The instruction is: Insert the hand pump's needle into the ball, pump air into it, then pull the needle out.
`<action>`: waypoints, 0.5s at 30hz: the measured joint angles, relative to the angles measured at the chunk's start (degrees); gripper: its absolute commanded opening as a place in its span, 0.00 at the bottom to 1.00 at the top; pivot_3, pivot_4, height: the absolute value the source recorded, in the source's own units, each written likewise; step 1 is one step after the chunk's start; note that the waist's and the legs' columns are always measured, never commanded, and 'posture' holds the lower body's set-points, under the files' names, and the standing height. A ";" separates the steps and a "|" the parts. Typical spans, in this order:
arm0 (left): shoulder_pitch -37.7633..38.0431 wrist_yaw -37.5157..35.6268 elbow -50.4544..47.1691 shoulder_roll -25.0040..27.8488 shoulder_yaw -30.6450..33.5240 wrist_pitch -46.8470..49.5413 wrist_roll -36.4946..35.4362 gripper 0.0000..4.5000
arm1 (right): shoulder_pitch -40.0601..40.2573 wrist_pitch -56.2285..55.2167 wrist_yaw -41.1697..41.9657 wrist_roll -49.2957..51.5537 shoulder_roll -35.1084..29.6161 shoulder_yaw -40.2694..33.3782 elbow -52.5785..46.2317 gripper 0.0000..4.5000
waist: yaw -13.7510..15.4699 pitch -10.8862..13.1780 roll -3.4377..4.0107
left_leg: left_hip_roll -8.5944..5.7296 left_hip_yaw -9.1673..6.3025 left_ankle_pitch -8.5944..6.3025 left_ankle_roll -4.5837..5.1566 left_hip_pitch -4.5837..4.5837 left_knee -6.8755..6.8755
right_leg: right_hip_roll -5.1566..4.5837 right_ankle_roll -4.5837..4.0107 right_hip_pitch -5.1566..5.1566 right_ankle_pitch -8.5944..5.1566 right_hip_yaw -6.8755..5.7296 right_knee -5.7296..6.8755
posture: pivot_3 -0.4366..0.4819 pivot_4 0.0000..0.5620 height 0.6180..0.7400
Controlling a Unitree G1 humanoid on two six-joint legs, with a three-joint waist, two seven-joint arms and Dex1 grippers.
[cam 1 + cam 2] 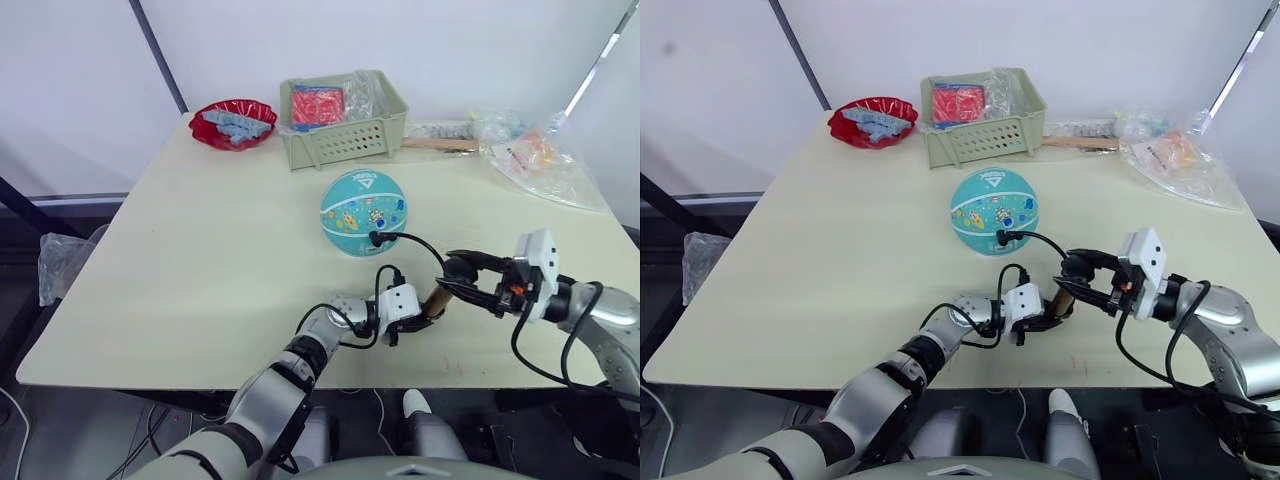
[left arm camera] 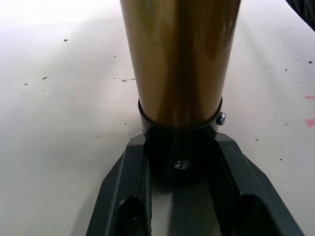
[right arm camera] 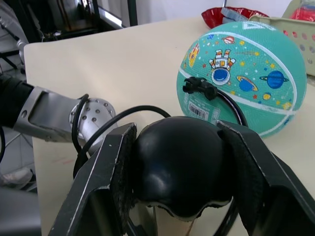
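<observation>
I hold the hand pump [image 1: 437, 298] between my two grippers near the front edge of the table [image 1: 180, 260], right of its middle. My left gripper [image 1: 412, 318] is clenched on the black cap at the lower end of the gold-bronze barrel; in the left wrist view both dark fingers [image 2: 123, 191] press against that cap, with the barrel rising away from them. My right gripper [image 1: 458, 277] is clamped on the black handle at the barrel's upper end; in the right wrist view its two pads [image 3: 115, 167] sit on either side of the rounded black knob.

The pump's thin black hose curves from the barrel up to the ball [image 1: 363, 212], which rests on the table just behind the pump, towards the middle. The black fitting of the needle [image 3: 199, 87] sits against the ball's near side, so the needle is in the ball; the pin itself is hidden.

Along the back edge stand a green basket [image 1: 345, 140], a red bowl [image 1: 232, 124] to its left and a clear plastic bag [image 1: 535, 155] at the back right corner.
</observation>
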 measured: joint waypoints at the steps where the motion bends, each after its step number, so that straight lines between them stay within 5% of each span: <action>1: -0.15 -0.04 0.00 0.00 -0.11 -0.07 0.00 0.25 | -0.02 0.65 0.48 0.52 -0.69 -0.69 0.24 0.46 | 0.01 0.11 0.03 | 0.00 0.00 0.00 0.00 -0.01 0.02 | -0.01 0.00 0.00 0.00 0.00 0.00 | 0.48 0.27 0.98; 15: -0.80 -0.15 -0.20 -0.06 -0.28 -1.31 -0.02 0.25 | -8.21 12.41 1.63 14.82 -6.93 -10.14 -0.43 0.46 | 0.11 1.26 0.48 | -0.05 -0.01 0.01 0.01 -0.11 0.15 | -0.05 0.03 0.00 0.02 -0.04 0.02 | 0.48 0.27 0.98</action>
